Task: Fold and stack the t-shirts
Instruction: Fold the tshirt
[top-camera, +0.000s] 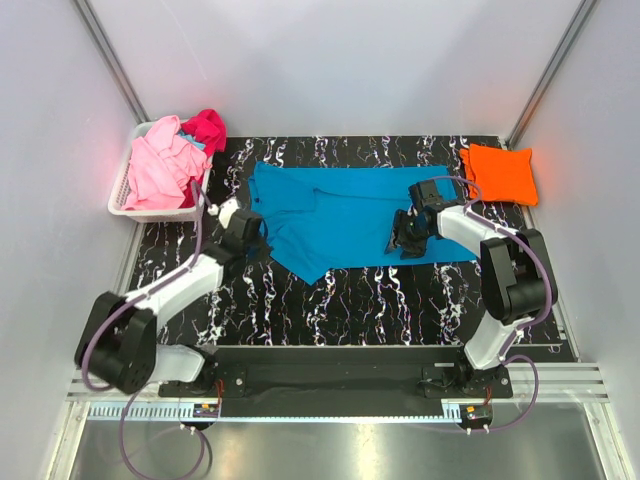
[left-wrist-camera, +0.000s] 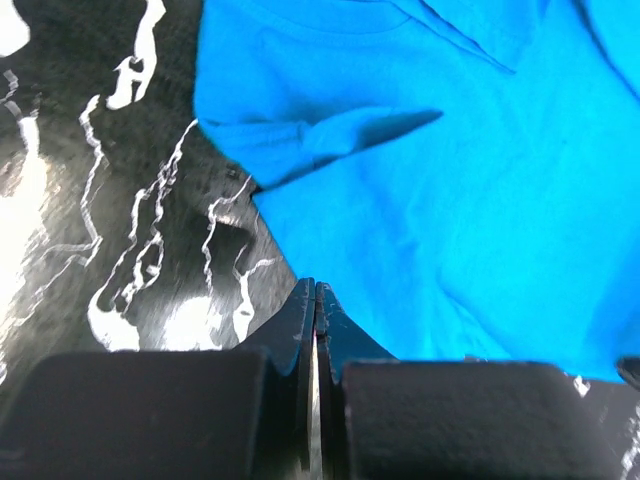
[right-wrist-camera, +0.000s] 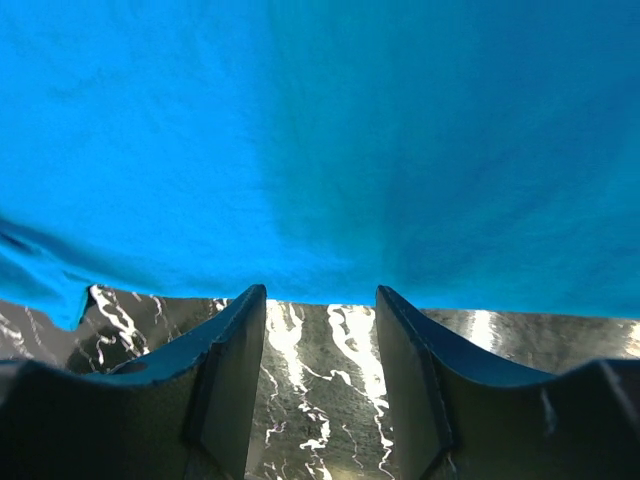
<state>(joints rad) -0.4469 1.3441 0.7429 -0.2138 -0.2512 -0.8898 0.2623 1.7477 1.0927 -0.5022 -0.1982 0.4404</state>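
Observation:
A turquoise-blue t-shirt (top-camera: 350, 215) lies spread on the black marbled table, its left part rumpled with a sleeve folded over (left-wrist-camera: 300, 140). My left gripper (top-camera: 256, 240) sits at the shirt's left edge; its jaws (left-wrist-camera: 316, 292) are shut, with no cloth showing between them. My right gripper (top-camera: 404, 242) is over the shirt's right part. Its jaws (right-wrist-camera: 320, 298) are open and empty, with bare table between them and the blue hem (right-wrist-camera: 320, 200) just past the tips. An orange t-shirt (top-camera: 498, 172) lies folded at the back right. Pink (top-camera: 160, 165) and magenta (top-camera: 206, 128) t-shirts are heaped in the basket.
A white slatted basket (top-camera: 122, 205) stands at the back left, on the table. Grey walls close in the back and both sides. The black marbled table (top-camera: 330, 310) shows bare between the shirt and the arm bases.

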